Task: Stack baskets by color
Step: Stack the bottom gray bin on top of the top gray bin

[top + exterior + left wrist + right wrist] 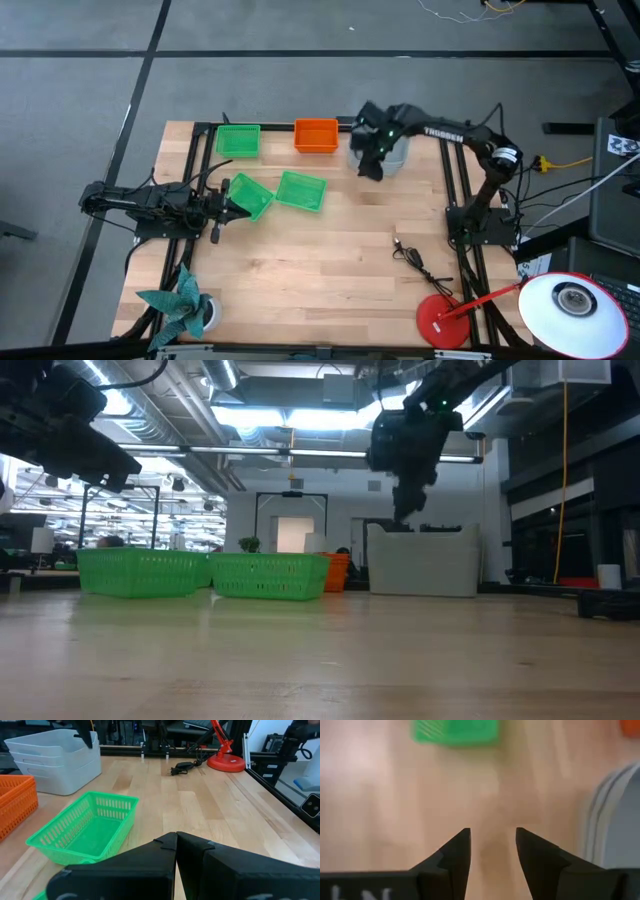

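Three green baskets rest on their bases on the wooden table: one at the far left, two side by side mid-table. An orange basket stands at the far edge. To its right is a nested stack of pale grey baskets. My right gripper hangs open above the table beside the grey stack, pointing steeply down, with nothing between its fingers. My left gripper is shut at the table's left, held above the nearest green basket's left end.
A black cable lies right of centre. A red lamp base with a white lamp head stands at the near right corner. A teal-leaved plant in a white pot is at the near left. Bare wood fills the near middle.
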### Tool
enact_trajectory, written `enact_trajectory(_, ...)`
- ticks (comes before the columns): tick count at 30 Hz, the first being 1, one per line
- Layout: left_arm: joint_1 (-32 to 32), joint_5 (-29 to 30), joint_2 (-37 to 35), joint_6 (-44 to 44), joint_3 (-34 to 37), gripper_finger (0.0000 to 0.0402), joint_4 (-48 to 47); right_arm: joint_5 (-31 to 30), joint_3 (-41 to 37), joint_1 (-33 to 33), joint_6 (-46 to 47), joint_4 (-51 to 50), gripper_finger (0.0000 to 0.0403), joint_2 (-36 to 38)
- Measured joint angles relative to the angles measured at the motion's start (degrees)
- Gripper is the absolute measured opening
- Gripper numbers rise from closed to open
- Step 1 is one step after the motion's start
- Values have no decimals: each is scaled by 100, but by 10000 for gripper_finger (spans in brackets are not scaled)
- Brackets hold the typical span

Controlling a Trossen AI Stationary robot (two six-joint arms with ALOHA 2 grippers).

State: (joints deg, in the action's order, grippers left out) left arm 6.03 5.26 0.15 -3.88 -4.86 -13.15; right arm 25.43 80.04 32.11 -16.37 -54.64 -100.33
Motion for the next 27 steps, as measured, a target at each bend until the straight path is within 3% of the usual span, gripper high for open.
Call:
enact_trajectory(4, 1, 0, 0, 0, 0, 0, 0, -1160, -413, -355, 155, 481, 157, 0)
enact_trajectory(10, 0, 1, 0, 0, 0, 0, 0, -1789, -1057, -506, 265, 901, 157, 2)
enact_trajectory(16, 1, 0, 0, 0, 0, 0, 0, -2844, -1421, -429, 431, 1050, 157, 2)
enact_trajectory(20, 0, 2, 1, 0, 0, 0, 0, -3164, -1464, -315, 433, 1056, 157, 2)
enact_trajectory(27, 0, 2, 0, 0, 0, 0, 2, -3188, -1463, -179, 441, 1022, 157, 2)
